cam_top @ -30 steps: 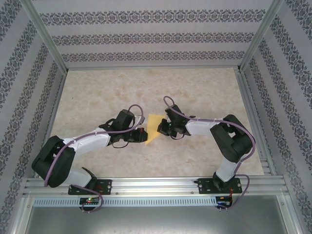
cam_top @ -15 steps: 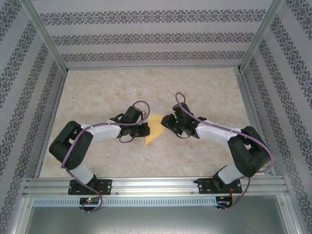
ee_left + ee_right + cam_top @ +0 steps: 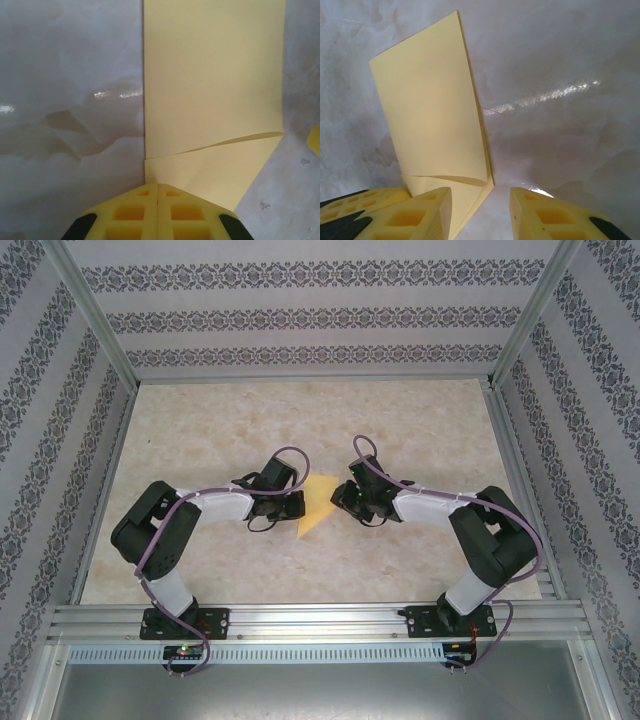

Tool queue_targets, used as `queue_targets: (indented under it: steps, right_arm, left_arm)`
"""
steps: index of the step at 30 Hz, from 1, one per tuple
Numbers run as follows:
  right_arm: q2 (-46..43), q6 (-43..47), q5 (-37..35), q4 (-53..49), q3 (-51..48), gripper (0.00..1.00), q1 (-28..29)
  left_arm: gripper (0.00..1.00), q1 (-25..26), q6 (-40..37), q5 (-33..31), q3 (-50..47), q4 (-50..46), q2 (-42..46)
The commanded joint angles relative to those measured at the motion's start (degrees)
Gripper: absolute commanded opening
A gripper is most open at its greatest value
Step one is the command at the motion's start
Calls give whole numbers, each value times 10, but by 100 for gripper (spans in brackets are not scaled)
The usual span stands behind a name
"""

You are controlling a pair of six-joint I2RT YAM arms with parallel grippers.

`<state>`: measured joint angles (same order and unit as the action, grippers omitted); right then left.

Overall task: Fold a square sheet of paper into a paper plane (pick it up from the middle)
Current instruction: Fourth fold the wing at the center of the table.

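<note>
The square sheet of paper (image 3: 318,504) lies flat mid-table, folded into a pale yellow pointed wedge like a paper plane, with its tip toward the arms. In the left wrist view the paper (image 3: 210,90) shows a diagonal flap edge. My left gripper (image 3: 297,506) is at the paper's left side, its yellow fingers pressed together (image 3: 158,187) with the tips over the near edge. My right gripper (image 3: 341,498) stands at the right side, open (image 3: 480,200). One of its fingers (image 3: 427,212) is over the paper (image 3: 430,115) and the other is over bare table.
The marbled tabletop (image 3: 400,420) is fenced by aluminium rails (image 3: 300,618) in front and by patterned walls on the other sides. There is free surface behind and beside the paper. The two grippers face each other closely across the paper.
The right gripper has gone from shut to open at the paper's right edge. Both arms have shifted and the left now reaches in lower. The paper has barely moved.
</note>
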<state>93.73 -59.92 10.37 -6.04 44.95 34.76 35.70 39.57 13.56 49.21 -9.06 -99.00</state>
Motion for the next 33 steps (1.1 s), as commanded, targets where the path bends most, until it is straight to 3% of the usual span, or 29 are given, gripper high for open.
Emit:
queue_targets:
  steps: [1, 27, 33]
  right_arm:
    - [13, -8, 8, 16, 19, 36, 5]
    - [58, -32, 63, 88, 17, 21, 5]
    - [66, -39, 69, 106, 8, 12, -1]
  left_arm:
    - [6, 2, 11, -14, 13, -20, -12]
    - [5, 2, 12, -14, 14, -31, -7]
    - [6, 2, 10, -13, 17, -35, -2]
